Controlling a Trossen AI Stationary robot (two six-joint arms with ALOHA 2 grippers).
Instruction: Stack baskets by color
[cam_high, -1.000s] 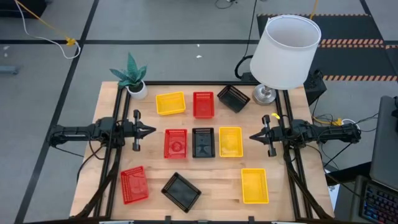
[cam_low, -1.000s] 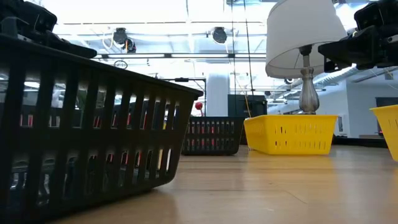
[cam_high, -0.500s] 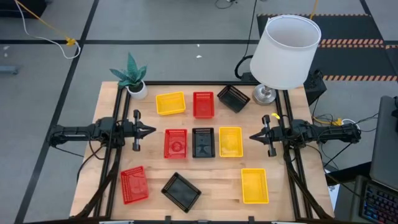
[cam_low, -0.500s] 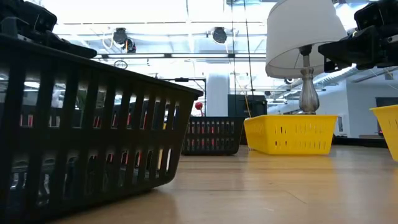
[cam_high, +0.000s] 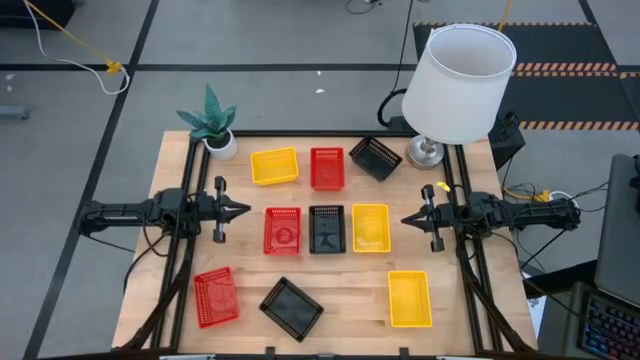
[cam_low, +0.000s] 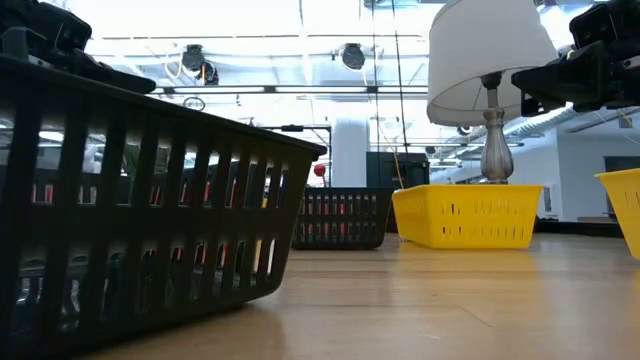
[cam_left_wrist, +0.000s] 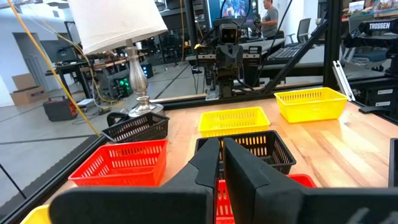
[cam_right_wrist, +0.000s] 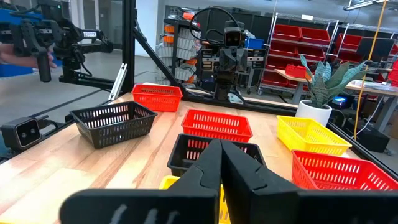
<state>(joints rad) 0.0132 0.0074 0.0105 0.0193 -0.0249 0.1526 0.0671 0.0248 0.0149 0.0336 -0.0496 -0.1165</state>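
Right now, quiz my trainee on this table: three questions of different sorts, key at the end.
1. True or false: some baskets are already stacked.
2. Which basket sits between the red basket and the yellow basket in the middle row?
3. Multiple choice: the left gripper and the right gripper are A) both shut and empty, B) both holding baskets, C) wide open.

Key: 1 false; 2 the black basket; 3 A.

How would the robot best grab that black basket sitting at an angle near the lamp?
Probably by the rim of the black basket, coming straight down so one finger slips inside a wall. It sits open side up, and its thin upright mesh walls suit a narrow pinch. The right gripper is closer.
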